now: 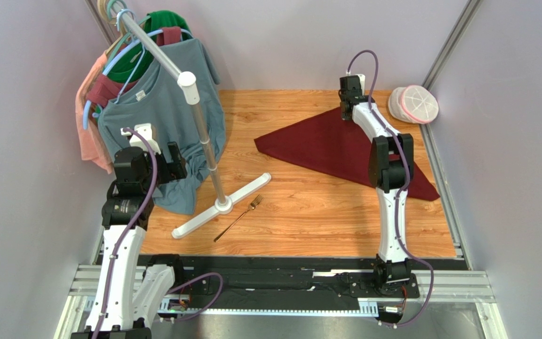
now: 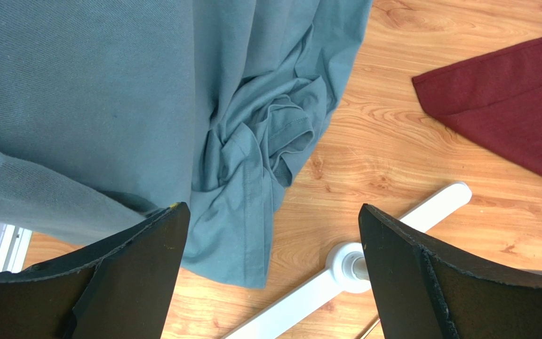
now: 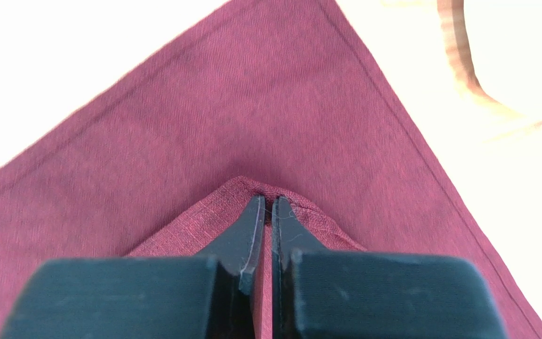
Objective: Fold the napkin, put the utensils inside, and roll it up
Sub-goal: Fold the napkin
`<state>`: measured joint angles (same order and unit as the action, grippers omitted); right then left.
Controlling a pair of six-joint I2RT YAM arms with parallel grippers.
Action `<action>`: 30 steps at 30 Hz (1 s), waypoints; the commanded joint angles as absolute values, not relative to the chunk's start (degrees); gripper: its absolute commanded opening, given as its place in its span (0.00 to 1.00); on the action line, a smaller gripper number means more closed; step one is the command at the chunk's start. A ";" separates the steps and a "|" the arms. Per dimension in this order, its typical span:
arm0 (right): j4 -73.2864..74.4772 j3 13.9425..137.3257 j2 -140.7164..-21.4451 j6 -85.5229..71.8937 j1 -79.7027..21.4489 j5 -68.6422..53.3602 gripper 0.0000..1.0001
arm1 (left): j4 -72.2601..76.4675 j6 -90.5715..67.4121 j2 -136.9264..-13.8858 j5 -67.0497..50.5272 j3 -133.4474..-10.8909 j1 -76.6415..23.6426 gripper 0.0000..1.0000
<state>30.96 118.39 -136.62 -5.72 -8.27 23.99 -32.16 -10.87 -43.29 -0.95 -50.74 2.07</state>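
Clamping the right pincer (image 3: pixel 267 212) together on a raised fold of the napkin (image 1: pixel 323 145), far right on the table (image 1: pixel 309 226); holding the left pincer (image 2: pixel 272 212) wide apart at the left. Risking the thin pinch slipping free, or skewing the cloth. Not showing how many layers are caught, nor the far corner behind the arm (image 1: pixel 390 162).

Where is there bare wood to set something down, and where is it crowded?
Bare: the wood between fork, napkin and the table's near edge; also the far strip between teal shirt and napkin. Crowded: left, around the rack base and shirt; far right, where the right gripper pinches the napkin.
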 commanded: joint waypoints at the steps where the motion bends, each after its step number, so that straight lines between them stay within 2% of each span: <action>1: 26.20 124.36 -139.12 -6.42 -7.39 25.31 0.00 | -31.03 -9.23 -42.80 -0.09 -52.12 2.29 0.99; 13: 24.43 135.61 -145.98 -6.15 -5.98 25.84 0.00 | -31.03 -9.05 -43.33 -0.09 -52.12 2.37 0.99; 30: 21.36 137.55 -150.03 -11.51 -3.34 24.52 0.00 | -31.11 -8.88 -43.59 -0.09 -52.12 2.29 0.99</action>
